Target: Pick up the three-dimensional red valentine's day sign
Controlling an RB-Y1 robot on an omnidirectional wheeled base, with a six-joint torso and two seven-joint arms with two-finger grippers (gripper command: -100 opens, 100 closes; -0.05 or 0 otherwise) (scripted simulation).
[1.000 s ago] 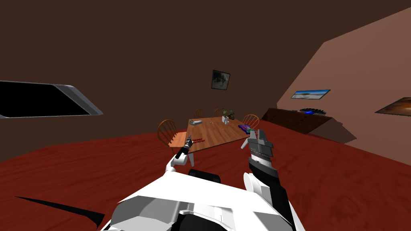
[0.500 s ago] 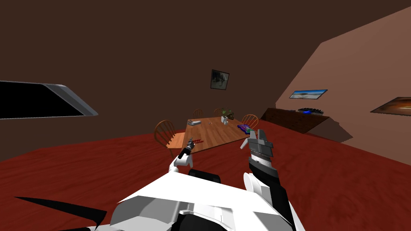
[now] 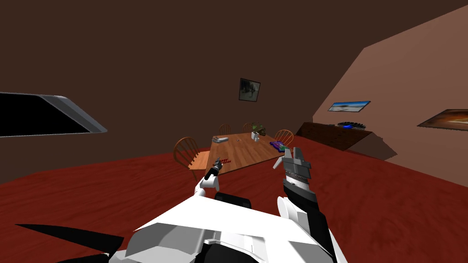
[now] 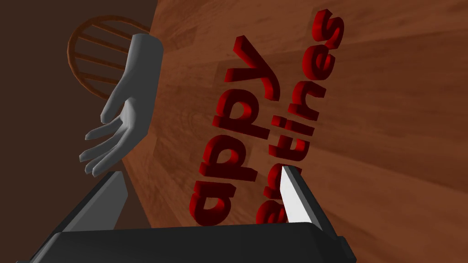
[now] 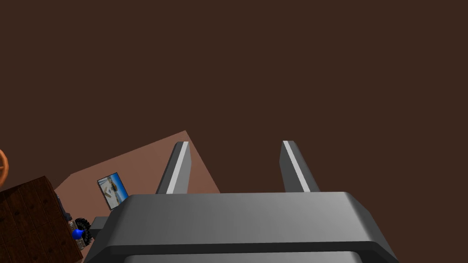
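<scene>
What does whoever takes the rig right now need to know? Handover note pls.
Left gripper: open, close over the near end of the red three-dimensional lettered valentine's sign, one finger across its letters; nothing gripped.
Right gripper: open, empty, held up at the right side.
The sign lies flat near the edge of the brown wooden table. A grey hand-shaped figure is beside it, by that edge.
Done: the left gripper is at the sign.
Left: settle the fingers around the letters, close, lift. Probably best to mind the grey figure.
</scene>
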